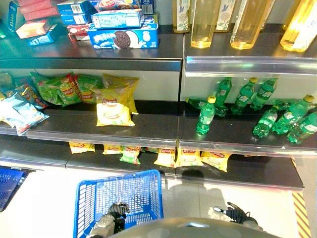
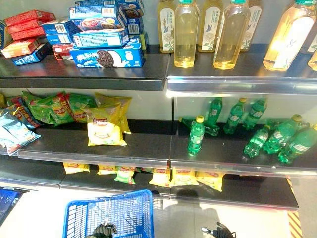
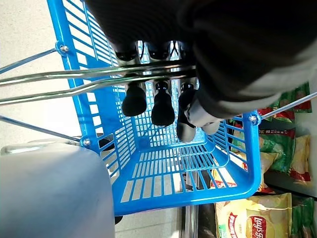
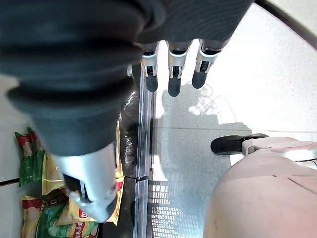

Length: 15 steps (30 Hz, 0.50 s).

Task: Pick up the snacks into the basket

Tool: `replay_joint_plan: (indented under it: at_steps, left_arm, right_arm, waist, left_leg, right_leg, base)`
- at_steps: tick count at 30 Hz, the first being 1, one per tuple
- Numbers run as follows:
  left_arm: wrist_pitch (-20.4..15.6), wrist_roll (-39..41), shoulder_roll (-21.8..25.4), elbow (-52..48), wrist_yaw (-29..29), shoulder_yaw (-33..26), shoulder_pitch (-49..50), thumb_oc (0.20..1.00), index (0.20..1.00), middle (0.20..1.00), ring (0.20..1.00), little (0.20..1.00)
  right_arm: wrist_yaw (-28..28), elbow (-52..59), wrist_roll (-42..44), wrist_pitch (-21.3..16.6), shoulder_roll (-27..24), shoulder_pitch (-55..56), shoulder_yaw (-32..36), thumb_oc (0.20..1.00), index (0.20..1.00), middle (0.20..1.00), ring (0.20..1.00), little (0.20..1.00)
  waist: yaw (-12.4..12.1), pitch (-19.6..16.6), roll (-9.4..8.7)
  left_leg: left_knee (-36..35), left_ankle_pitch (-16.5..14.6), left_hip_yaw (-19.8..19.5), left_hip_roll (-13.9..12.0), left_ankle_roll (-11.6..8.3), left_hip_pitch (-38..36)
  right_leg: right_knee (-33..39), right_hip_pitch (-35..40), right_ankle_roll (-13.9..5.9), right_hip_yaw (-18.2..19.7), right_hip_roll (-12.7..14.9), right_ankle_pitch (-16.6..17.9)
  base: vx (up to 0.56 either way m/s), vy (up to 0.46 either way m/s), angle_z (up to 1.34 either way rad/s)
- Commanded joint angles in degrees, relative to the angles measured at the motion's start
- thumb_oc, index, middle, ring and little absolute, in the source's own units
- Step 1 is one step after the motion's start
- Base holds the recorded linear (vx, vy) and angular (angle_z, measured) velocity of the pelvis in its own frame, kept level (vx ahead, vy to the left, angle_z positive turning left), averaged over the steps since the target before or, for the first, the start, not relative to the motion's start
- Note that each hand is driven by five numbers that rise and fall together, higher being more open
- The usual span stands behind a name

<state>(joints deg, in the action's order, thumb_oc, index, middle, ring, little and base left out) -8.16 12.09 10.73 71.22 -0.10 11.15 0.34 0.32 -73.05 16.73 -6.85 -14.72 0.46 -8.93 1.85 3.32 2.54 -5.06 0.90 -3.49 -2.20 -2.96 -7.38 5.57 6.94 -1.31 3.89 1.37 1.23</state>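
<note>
Blue plastic basket [image 1: 120,198] low on the floor before the shelves, hung from its wire handles [image 3: 99,79]. Left hand [image 3: 153,101] hooked over those handles, dark-tipped fingers curled round the wires, basket dangling beneath with its long axis running away toward the shelves. No snack visible inside through the basket's grid floor.

Right hand [image 4: 171,69] low at the right, above bare floor, fingers straight and relaxed, holding nothing, well apart from the shelf.

On the middle shelf [image 1: 104,130]: one yellow chip bag [image 1: 114,113] standing upright at the front, its top leaning toward the back wall. More yellow bags leaning behind it, green chip bags [image 1: 62,89] to its left, pale blue packets [image 1: 22,114] at the far left.

Further yellow chip bags [image 1: 176,157] in a row along the bottom shelf. Green soda bottles [image 1: 277,119] on the right half, most upright [image 1: 206,116], a few lying down. Cookie boxes [image 1: 124,37] and tall bottles of yellow drink [image 1: 250,25] on the top shelf.
</note>
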Motion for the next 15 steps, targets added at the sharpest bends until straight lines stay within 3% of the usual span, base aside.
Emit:
replay_joint_plan:
  at_steps: [1, 7, 11, 15]
  left_arm:
    - [-2.2, 0.9, 1.0, 1.1, 0.0, 1.4, -3.5, 0.2, 0.2, 0.2, 0.2, 0.2]
    - [-2.5, 2.8, 0.8, 0.6, 0.6, 0.4, -3.1, 0.2, 0.2, 0.2, 0.2, 0.2]
    - [-4.2, 7.1, 2.1, -13.5, 2.5, -2.0, 0.9, 0.2, 0.2, 0.2, 0.2, 0.2]
    - [-5.1, 9.2, 3.9, -26.0, 3.7, -1.7, 3.6, 0.2, 0.2, 0.2, 0.2, 0.2]
  right_arm:
    - [-0.5, -1.3, 1.6, -2.2, -1.0, -2.1, -0.6, 1.0, 1.0, 1.0, 1.0, 1.0]
    - [-1.7, 1.0, 3.2, -3.0, -1.3, -2.5, 0.2, 1.0, 1.0, 1.0, 1.0, 1.0]
    - [-5.5, 29.6, 4.8, -6.7, -4.3, 1.8, 4.5, 1.0, 1.0, 1.0, 1.0, 1.0]
    - [-9.6, 42.1, 4.4, -8.8, -6.9, 1.8, 10.0, 1.0, 1.0, 1.0, 1.0, 1.0]
  waist:
    - [-2.1, -0.1, -3.47]
    - [-1.9, 0.1, -3.66]
    - [-1.2, 0.9, -3.48]
    - [-1.0, 1.6, -3.43]
  left_leg:
    - [0.5, -2.8, -1.9, 3.6, 1.19, 1.4]
    - [0.4, -2.8, -1.4, 3.4, 1.15, 1.4]
    - [0.5, -2.4, -0.9, 3.2, 1.2, 2.1]
    - [0.6, -2.4, -0.6, 3.1, 1.55, 2.6]
  right_leg:
    - [-1.7, 0.8, -5.23, -3.6, 3.1, -3.0]
    - [-1.7, 0.6, -5.25, -3.1, 3.0, -2.9]
    - [-2.7, -0.9, -5.42, -2.4, 2.9, -2.6]
    - [-3.5, -1.8, -5.81, -2.4, 3.1, -2.5]
  base:
    - [0.0, 0.0, 0.0]
    - [0.0, 0.0, 0.0]
    - [-0.03, 0.013, -0.04]
    - [-0.04, 0.022, -0.03]
